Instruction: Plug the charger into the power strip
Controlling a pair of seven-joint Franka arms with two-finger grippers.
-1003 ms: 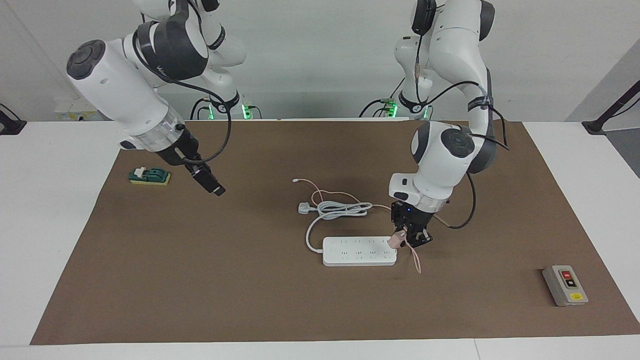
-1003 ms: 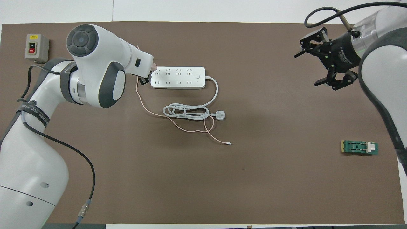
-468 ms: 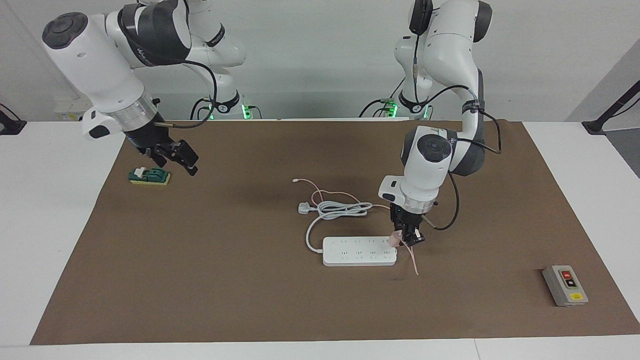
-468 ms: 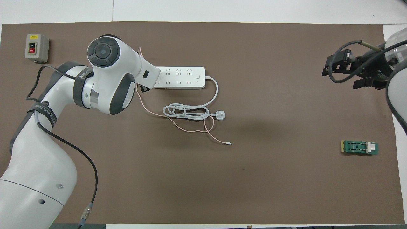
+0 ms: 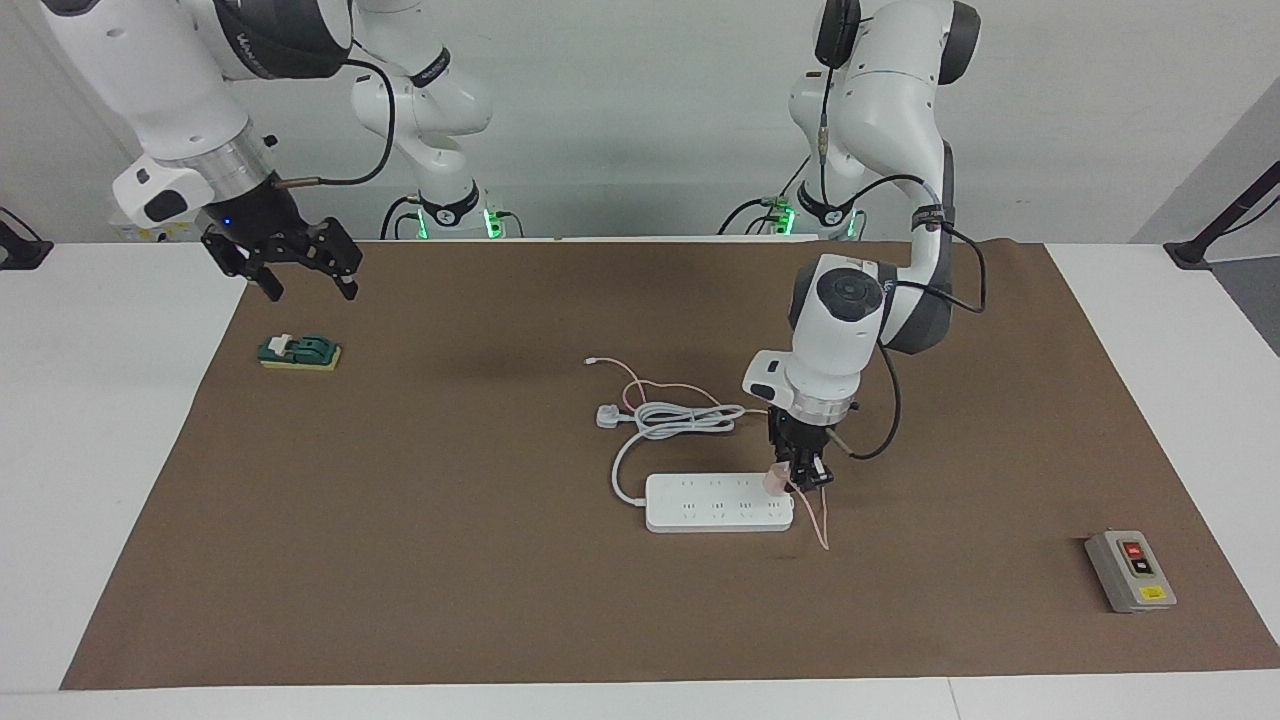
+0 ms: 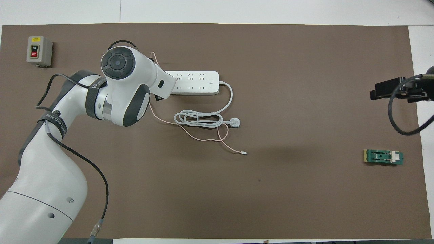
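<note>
The right gripper [image 5: 297, 272] hangs in the air with its fingers [image 5: 345, 282] spread wide and nothing between them, over the mat's edge at the right arm's end of the table. Close by it, on the brown mat [image 5: 450, 560], lies a small green block [image 5: 299, 351] on a yellow base. In the overhead view only the tip of this gripper [image 6: 390, 90] shows at the edge of the picture.

Toward the left gripper from there, the loose end of the thin pink cable [image 5: 655, 385] lies on the mat, nearer to the robots than the coiled white cord [image 5: 685, 417]. The cord's white three-pin plug [image 5: 609, 415] rests beside the coil.

The left gripper [image 5: 797, 476] points straight down over the end of the power strip [image 5: 715, 503] that faces the left arm's end of the table. Its fingers are closed on the charger [image 5: 776, 481], a small pale pink cube. The charger sits at the strip's end sockets, on the row nearer to the robots. Whether its prongs have entered a socket cannot be told. In the overhead view the left arm's wrist covers both gripper and charger, so only the rest of the power strip [image 6: 196, 82] shows. The pink cable drops from the gripper and loops onto the mat just beside the strip's end.

Farthest from the robots, well apart from the left gripper, a small grey switch box [image 5: 1130, 571] with a red and a black button stands near the mat's corner.
</note>
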